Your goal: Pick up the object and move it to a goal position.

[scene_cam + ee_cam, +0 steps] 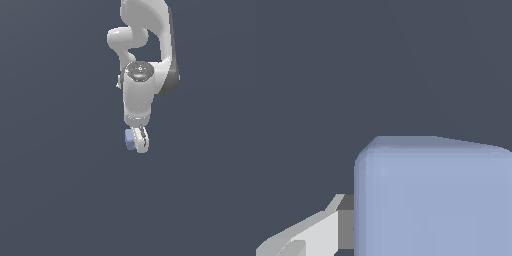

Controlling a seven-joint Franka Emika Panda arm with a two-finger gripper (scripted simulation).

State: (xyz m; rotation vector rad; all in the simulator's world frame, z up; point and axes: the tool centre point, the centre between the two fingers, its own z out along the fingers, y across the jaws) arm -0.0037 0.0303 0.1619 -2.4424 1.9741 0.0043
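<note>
The object, a small pale periwinkle-blue cube (pixel 130 139), sits at the tip of the white arm's downward-pointing gripper (pixel 136 144). In the exterior view it shows on the left side of the white gripper hand that covers part of it. The wrist view is filled only at the lower right by the cube (pixel 431 200), and one finger (pixel 321 232) presses its grey pad against the cube's side. The other finger is hidden behind the cube. The gripper is shut on the cube. No goal marker shows in either view.
A plain dark slate-grey surface (pixel 60 200) surrounds the arm on all sides, with no other objects, edges or containers in view. The arm's white links (pixel 142 85) rise above the gripper.
</note>
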